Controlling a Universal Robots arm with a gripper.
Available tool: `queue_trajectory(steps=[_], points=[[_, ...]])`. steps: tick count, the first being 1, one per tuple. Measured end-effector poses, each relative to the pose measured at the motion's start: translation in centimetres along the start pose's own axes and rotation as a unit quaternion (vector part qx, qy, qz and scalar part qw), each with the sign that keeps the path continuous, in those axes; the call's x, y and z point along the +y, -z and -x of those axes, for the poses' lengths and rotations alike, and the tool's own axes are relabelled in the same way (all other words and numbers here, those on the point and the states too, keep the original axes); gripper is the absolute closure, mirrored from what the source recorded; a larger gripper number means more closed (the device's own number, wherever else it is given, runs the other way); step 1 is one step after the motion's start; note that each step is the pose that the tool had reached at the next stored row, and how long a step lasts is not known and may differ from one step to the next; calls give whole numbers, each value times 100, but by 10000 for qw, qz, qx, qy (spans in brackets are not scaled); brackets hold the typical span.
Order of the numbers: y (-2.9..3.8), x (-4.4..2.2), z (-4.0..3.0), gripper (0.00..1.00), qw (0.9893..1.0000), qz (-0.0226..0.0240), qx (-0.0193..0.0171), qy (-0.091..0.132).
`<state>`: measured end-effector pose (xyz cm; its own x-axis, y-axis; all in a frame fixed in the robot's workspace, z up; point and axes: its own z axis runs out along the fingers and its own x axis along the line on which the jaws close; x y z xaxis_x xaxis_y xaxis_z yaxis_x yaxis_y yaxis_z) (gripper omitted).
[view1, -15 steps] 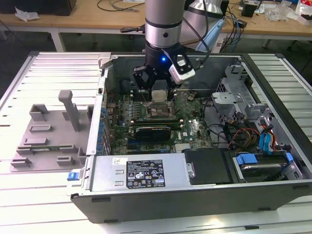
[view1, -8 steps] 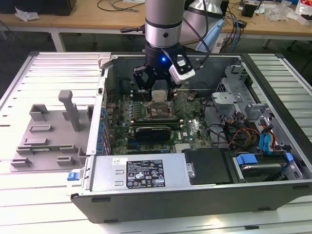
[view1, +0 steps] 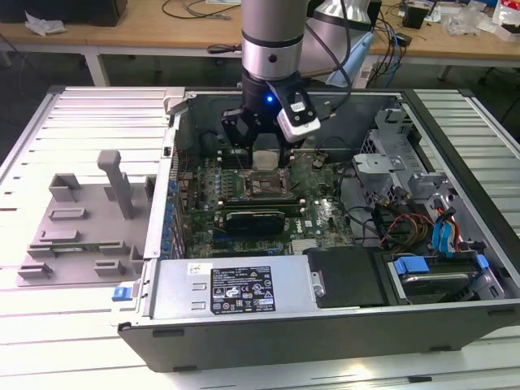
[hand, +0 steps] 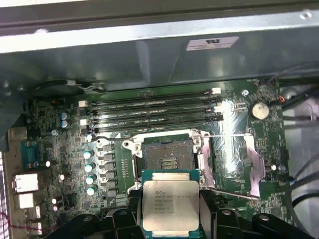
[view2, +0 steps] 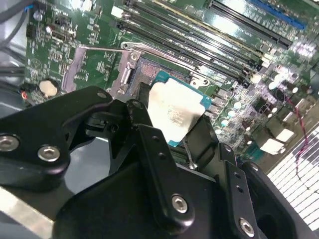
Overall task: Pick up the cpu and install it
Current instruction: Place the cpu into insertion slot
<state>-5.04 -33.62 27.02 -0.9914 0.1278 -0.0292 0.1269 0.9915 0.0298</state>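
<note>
One cpu (hand: 170, 206) just above open socket (hand: 167, 157)

Place: we see a robotics lab or electronics workshop.
Centre of the frame: we find an opened computer case (view1: 325, 333) lying on a slatted metal table (view1: 81, 122), a robot arm (view1: 272, 32) above it.
Upper edge: we note wooden workbenches (view1: 146, 36) strewn with cables (view1: 183, 14).
Left of the frame: we see a grey moulded fixture (view1: 81, 219) on the slats.
</note>
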Motion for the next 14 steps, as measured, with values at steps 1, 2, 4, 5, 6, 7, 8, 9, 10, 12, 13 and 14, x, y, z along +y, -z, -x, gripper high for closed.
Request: queue_trajectory(steps=[1,2,4,5,6,7,8,9,10,12,13,14], points=[[-1,0,0,45,9999,-5,-5,-156],[-2,0,0,45,9995,-9,-9,-311],[-4,0,0,45,9982,-18,-18,-595],[-5,0,0,45,9974,-22,-22,-718],[-6,0,0,45,9969,-24,-24,-788],[-6,0,0,45,9958,-28,-28,-916],[-7,0,0,45,9948,-31,-30,-1014],[-8,0,0,45,9937,-34,-34,-1124],[-9,0,0,45,9921,-38,-37,-1256],[-10,0,1,45,9889,-44,-44,-1487],[-10,0,2,45,9877,-47,-46,-1560],[-10,0,2,45,9866,-49,-49,-1628]])
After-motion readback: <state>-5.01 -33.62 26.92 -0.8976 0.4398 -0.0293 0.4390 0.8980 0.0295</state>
